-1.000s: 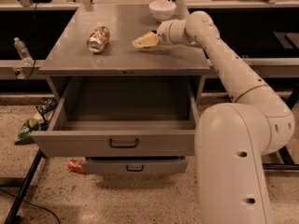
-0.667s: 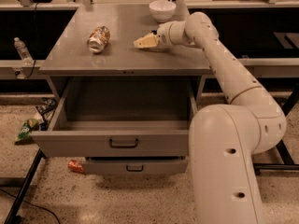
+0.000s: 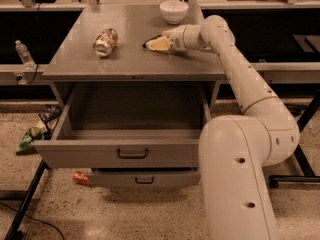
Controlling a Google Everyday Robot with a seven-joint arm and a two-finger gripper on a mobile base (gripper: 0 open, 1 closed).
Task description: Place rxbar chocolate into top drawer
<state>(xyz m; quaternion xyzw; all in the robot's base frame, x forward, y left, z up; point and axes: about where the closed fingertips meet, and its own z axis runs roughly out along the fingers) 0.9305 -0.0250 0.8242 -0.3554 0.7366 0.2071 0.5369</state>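
- Shows a grey metal table (image 3: pixel 130 66) across the upper middle of the frame, seen from the front and slightly above.
- Shows a cream-white robot arm (image 3: pixel 240 79) rising from a bulky base at the lower right and stretching up and left over the tabletop.
- Ends that arm in the gripper (image 3: pixel 154 44), low over the tabletop at upper centre, pointing left, a little right of the table's middle.
- Cannot tell whether the gripper is open, closed or clamped on anything.
- Reveals of the rxbar chocolate (image 3: pixel 146 46) only a small dark sliver at the gripper's left tip, down at the tabletop, with the rest hidden behind the pale gripper and the wrapper's lettering out of sight.
- Cannot tell whether that bar rests on the table or sits just above it.
- Places a shiny orange-and-silver can (image 3: pixel 105 41) on its side at the upper left of the tabletop, apart from the gripper.
- Sets a white bowl (image 3: pixel 173 11) upright near the table's far edge, above and just right of the gripper.
- Presents the top drawer (image 3: pixel 90 154) pulled well out toward the viewer at mid-frame: wide, deep, grey, with a dark bar handle (image 3: pixel 132 154) centred on its tall front.
- Tucks a smaller drawer (image 3: pixel 165 178) beneath it, pulled out only slightly.
- Adds, at the left edge, a clear water bottle (image 3: pixel 23 55) standing upright, a green packet (image 3: pixel 29 138) on the speckled floor, and an orange-red scrap (image 3: pixel 81 177) by the smaller drawer's left corner.
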